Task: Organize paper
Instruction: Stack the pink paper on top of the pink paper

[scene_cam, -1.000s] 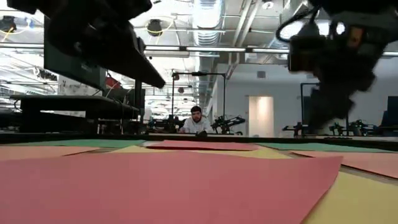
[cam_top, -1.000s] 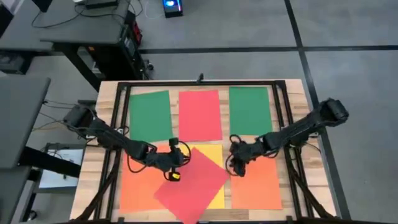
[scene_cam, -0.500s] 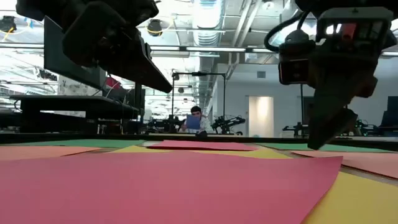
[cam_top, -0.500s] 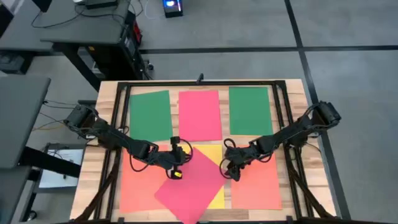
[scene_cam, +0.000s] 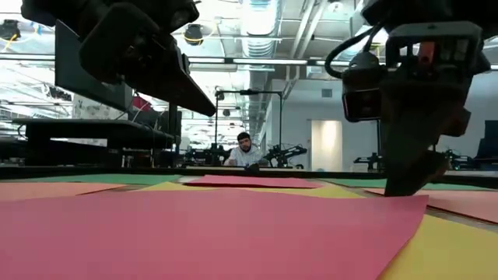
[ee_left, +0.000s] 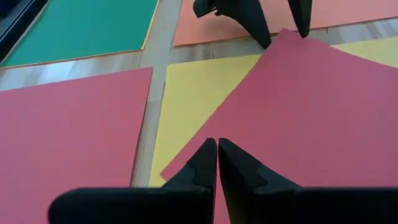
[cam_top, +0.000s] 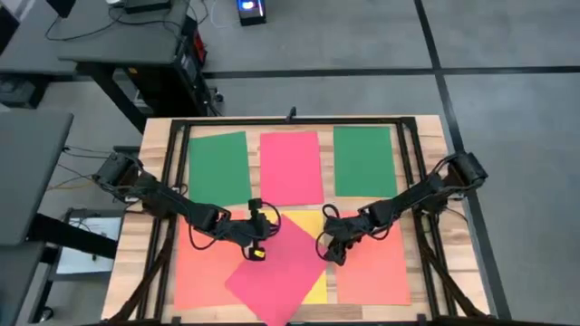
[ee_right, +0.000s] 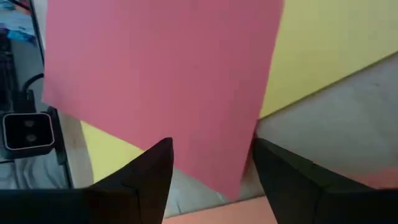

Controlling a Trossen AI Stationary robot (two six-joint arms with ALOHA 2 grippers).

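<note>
A pink-red sheet (cam_top: 281,272) lies turned at an angle on the yellow sheet (cam_top: 310,221) in the table's near middle. My left gripper (cam_top: 265,237) is shut and hangs above this sheet near its far corner (ee_left: 171,174), clear of it in the low view (scene_cam: 204,103). My right gripper (cam_top: 326,251) is open and low. Its two fingers stand on either side of the sheet's right corner (ee_right: 234,191). Two green sheets (cam_top: 218,167) (cam_top: 364,160) and another pink-red one (cam_top: 291,167) lie flat in the far row. Orange sheets (cam_top: 201,272) (cam_top: 375,269) lie near left and near right. My right gripper comes slanting down from the table's right, one finger (ee_right: 152,171) on each side of the tilted sheet's right corner (ee_left: 283,32). I cannot tell whether the fingertips touch the paper. The sheet lies flat.
A black frame (cam_top: 290,120) runs around the wooden table top (cam_top: 156,154). Bare wood strips (ee_left: 155,50) show between the sheets. Beyond the far edge a person (scene_cam: 245,152) sits at a desk in the room.
My right gripper has gone toward the table's left edge and down, ending low at the tilted pink-red sheet's right corner. The sheets have stayed where they were.
</note>
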